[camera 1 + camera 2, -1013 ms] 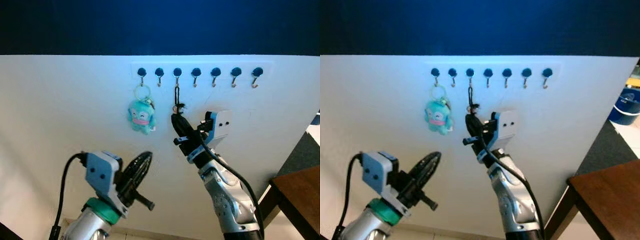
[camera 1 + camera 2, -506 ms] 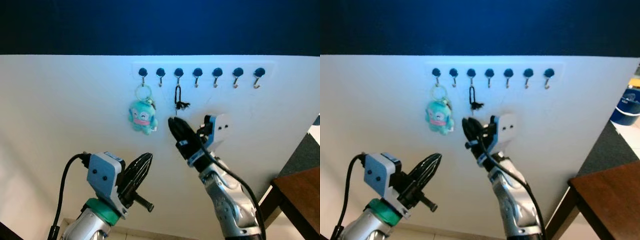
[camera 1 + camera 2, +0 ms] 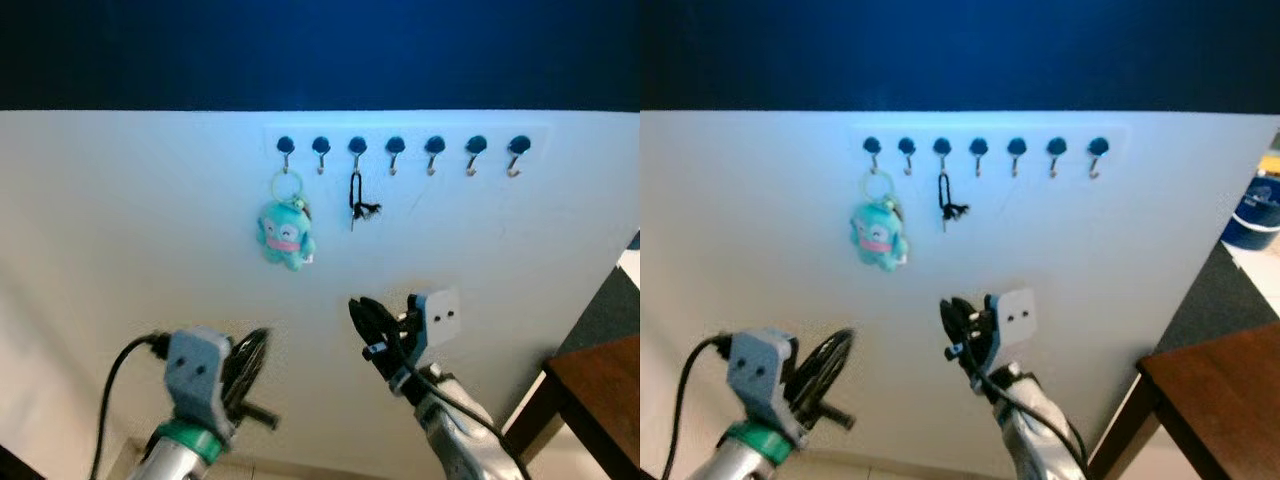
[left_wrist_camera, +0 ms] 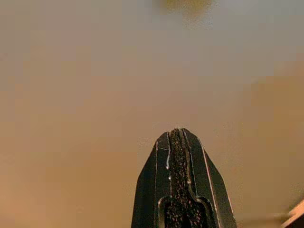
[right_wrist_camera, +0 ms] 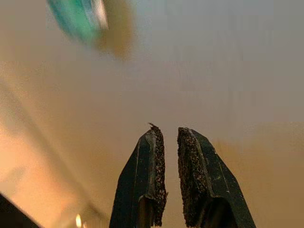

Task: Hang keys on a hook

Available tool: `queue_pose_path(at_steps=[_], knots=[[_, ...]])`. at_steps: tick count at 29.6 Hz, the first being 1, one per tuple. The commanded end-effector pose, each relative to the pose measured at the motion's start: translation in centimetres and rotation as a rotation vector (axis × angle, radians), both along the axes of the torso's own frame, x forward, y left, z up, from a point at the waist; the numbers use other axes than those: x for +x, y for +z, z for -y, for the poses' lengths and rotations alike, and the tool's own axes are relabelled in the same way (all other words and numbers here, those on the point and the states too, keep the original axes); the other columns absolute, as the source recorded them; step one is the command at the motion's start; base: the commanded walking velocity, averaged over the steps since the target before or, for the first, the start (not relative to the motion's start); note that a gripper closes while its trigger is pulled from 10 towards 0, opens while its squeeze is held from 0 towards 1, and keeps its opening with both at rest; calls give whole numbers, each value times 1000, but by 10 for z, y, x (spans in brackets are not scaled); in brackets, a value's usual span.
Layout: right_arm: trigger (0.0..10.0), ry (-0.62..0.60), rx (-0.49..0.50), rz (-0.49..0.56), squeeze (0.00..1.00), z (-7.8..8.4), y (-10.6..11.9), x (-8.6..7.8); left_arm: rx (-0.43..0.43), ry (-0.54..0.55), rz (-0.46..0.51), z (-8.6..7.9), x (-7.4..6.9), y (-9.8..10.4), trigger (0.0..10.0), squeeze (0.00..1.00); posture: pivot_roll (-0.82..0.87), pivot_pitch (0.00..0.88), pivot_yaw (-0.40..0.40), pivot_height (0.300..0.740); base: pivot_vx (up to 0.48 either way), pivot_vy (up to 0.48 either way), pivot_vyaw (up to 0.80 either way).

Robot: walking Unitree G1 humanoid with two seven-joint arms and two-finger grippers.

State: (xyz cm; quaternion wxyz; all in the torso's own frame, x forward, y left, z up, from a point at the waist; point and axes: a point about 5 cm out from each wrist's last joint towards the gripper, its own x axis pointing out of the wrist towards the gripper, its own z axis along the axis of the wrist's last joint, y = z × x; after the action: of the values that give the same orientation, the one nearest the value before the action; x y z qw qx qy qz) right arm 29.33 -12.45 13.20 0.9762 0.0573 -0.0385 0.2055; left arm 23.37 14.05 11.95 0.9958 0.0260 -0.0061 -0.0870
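Observation:
A small black bunch of keys point(image 3: 356, 198) hangs by its loop from the third hook point(image 3: 357, 146) in a row of blue-capped hooks on the white wall. A teal plush keychain point(image 3: 285, 235) dangles from the first hook. My right gripper point(image 3: 362, 315) is well below the keys and apart from them. In the right wrist view the right gripper point(image 5: 168, 135) is open by a narrow gap with nothing in it, the teal plush blurred beyond. My left gripper point(image 3: 250, 360) is low at the left; in the left wrist view the left gripper point(image 4: 176, 132) is shut and faces bare wall.
Several bare hooks point(image 3: 434, 148) continue to the right of the keys. A brown wooden table point(image 3: 600, 390) stands at the lower right by the wall's end, with a blue bin point(image 3: 1252, 210) on the floor beyond. A dark blue band tops the wall.
My right gripper let go of the keys and dropped down away from them; the keys stay on the third hook. The left arm has sunk lower too.

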Motion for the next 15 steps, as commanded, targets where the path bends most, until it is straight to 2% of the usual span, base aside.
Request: queue_pose_path(at_steps=[1,3,4,5,8,13,15], knots=[[10000,-45,-8,-32,0,5,-13,-5,72,21,-41,-3,-6,-16,10000,0,-120,13,113,740,0,0,0],[10000,-66,-8,-53,0,8,-18,-7,89,20,-41,-3,-8,-20,10000,0,-120,13,113,740,0,0,0],[10000,-87,-7,-76,0,9,-25,-10,69,59,-50,-5,-10,-25,10000,0,-119,6,112,740,0,0,0],[10000,-112,-12,-105,0,9,-35,-15,6,147,-54,-10,-10,-27,10000,0,-110,6,112,740,0,0,0],[10000,-122,-6,-147,0,6,-44,-19,-16,235,-33,-15,-10,-24,10000,0,-97,7,117,740,0,0,0],[10000,-99,1,-163,0,-2,-48,-21,50,235,-12,-14,-10,-26,10000,0,-91,11,127,740,0,0,0],[10000,-66,-3,-153,0,-9,-47,-23,95,193,10,-11,-8,-24,10000,0,-92,13,133,740,0,0,0]])
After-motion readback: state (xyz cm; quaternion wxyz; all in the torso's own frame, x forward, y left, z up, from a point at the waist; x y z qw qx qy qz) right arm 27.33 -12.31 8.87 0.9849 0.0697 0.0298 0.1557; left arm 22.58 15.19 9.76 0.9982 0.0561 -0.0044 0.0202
